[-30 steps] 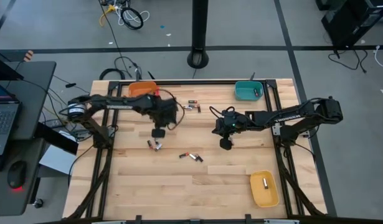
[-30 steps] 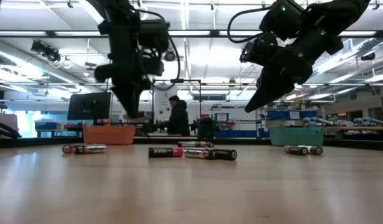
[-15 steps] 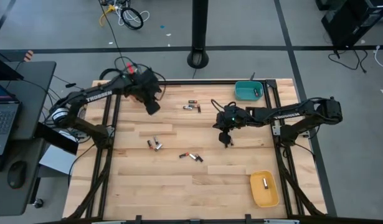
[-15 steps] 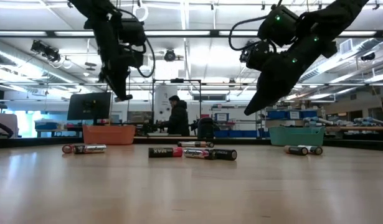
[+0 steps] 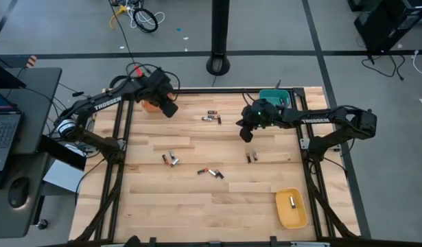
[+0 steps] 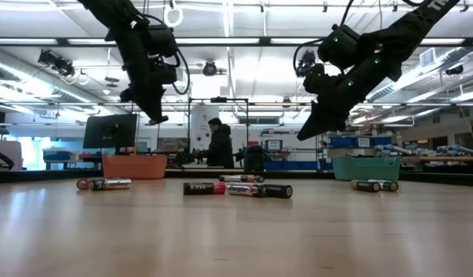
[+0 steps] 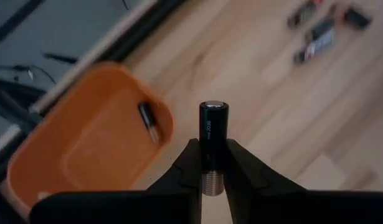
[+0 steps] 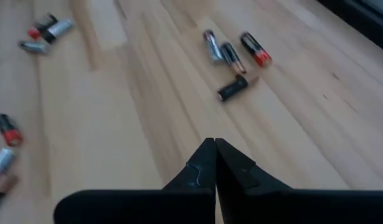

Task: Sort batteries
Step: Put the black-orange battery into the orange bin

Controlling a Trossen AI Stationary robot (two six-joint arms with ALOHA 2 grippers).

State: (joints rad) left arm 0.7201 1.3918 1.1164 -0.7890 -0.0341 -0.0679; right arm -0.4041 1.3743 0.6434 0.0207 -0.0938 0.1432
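Both arms are dark, near black, built of jointed tubular links. The left arm (image 5: 114, 103) carries white lettering along its forearm link; the right arm (image 5: 320, 122) bears similar white lettering. Black cables loop off each wrist housing. A green indicator light shows on the right wrist housing (image 6: 334, 38). Fingers (image 7: 241, 174) are matte black and taper to narrow tips. A small red part sits atop the left wrist.
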